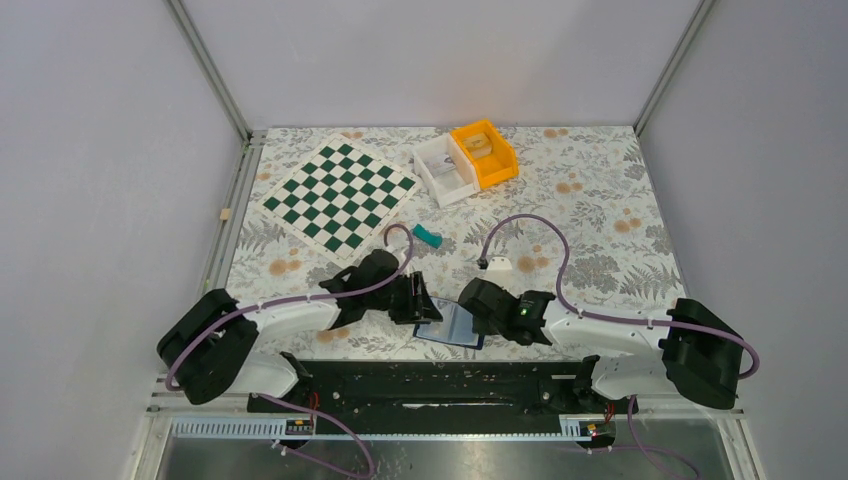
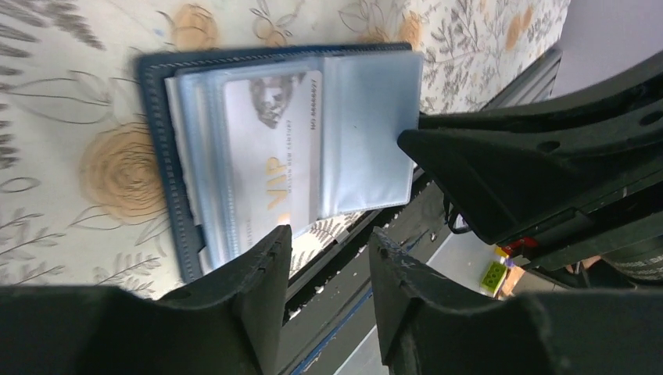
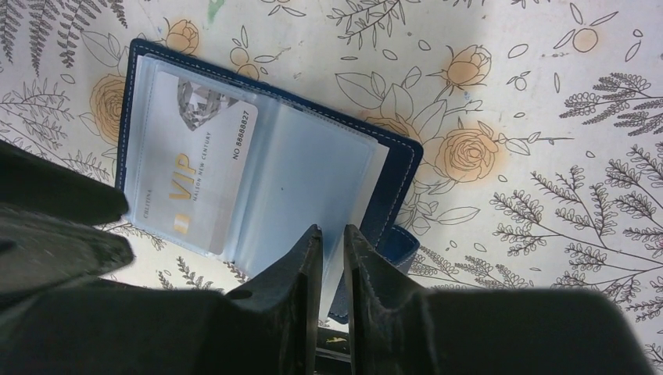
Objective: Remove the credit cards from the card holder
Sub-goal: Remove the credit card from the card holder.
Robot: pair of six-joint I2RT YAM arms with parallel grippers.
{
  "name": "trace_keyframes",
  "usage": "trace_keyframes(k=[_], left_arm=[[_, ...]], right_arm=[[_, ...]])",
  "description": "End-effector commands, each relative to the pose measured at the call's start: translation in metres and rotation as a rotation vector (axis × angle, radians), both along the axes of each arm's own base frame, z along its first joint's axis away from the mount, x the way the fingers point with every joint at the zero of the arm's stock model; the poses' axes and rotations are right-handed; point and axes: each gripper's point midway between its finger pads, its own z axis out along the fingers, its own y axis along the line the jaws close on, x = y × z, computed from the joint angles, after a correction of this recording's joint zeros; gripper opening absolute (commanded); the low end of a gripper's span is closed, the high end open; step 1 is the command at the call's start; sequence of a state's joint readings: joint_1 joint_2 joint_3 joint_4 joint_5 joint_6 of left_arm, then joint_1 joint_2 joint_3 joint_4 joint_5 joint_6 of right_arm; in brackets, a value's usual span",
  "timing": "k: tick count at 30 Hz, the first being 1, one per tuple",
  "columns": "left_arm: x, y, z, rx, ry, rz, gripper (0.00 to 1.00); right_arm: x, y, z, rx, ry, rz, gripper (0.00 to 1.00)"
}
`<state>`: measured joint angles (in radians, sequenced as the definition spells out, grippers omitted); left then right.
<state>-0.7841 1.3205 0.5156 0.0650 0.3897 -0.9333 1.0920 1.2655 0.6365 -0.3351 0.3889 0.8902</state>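
Observation:
The navy card holder (image 1: 450,328) lies open near the table's front edge, between both grippers. Its clear sleeves fan out over the navy cover (image 2: 163,156) (image 3: 393,181). One whitish credit card (image 2: 266,148) (image 3: 195,172) with gold "VIP" lettering sits inside a sleeve. My left gripper (image 1: 424,300) (image 2: 328,250) is open at the holder's near edge, with nothing between its fingers. My right gripper (image 1: 472,303) (image 3: 334,242) stands at the opposite side, its jaws a narrow gap apart around the edge of a pale blue sleeve (image 3: 305,180). One of its fingers (image 2: 469,172) touches that sleeve.
A green-and-white chessboard (image 1: 338,195) lies at the back left, a white bin (image 1: 445,170) and an orange bin (image 1: 485,152) at the back centre. A teal block (image 1: 428,237) lies mid-table. The black front rail (image 1: 430,385) runs just in front of the holder.

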Motion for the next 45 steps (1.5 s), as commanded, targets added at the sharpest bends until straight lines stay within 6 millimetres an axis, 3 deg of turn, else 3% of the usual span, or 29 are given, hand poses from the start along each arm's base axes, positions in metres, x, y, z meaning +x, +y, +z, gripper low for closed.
trace_keyframes(k=[1, 10, 19, 26, 29, 36, 41, 45], left_arm=[[-0.002, -0.035, 0.023, -0.119, -0.058, -0.078, 0.4], [-0.017, -0.063, 0.012, -0.146, -0.058, -0.134, 0.34], [-0.019, -0.084, -0.009, -0.14, -0.034, -0.154, 0.31], [-0.021, -0.09, -0.023, -0.123, -0.014, -0.153, 0.3], [-0.021, -0.09, -0.025, -0.118, -0.013, -0.152, 0.3], [-0.023, -0.088, -0.02, -0.12, -0.019, -0.151, 0.3], [-0.022, -0.085, 0.001, -0.121, -0.032, -0.138, 0.32], [-0.021, -0.078, 0.019, -0.115, -0.048, -0.115, 0.36]], right_arm=[[0.009, 0.0, 0.005, 0.02, -0.015, -0.057, 0.22], [0.009, -0.008, -0.018, 0.066, 0.015, -0.088, 0.22], [0.017, -0.004, 0.01, 0.153, -0.036, -0.071, 0.24], [0.017, 0.004, 0.036, 0.266, -0.066, -0.07, 0.24], [0.018, 0.008, 0.037, 0.298, -0.069, -0.072, 0.22], [0.024, 0.019, 0.017, 0.387, -0.007, -0.093, 0.2], [0.027, 0.025, 0.004, 0.435, 0.044, -0.081, 0.2], [0.022, 0.016, -0.018, 0.426, 0.087, -0.102, 0.2]])
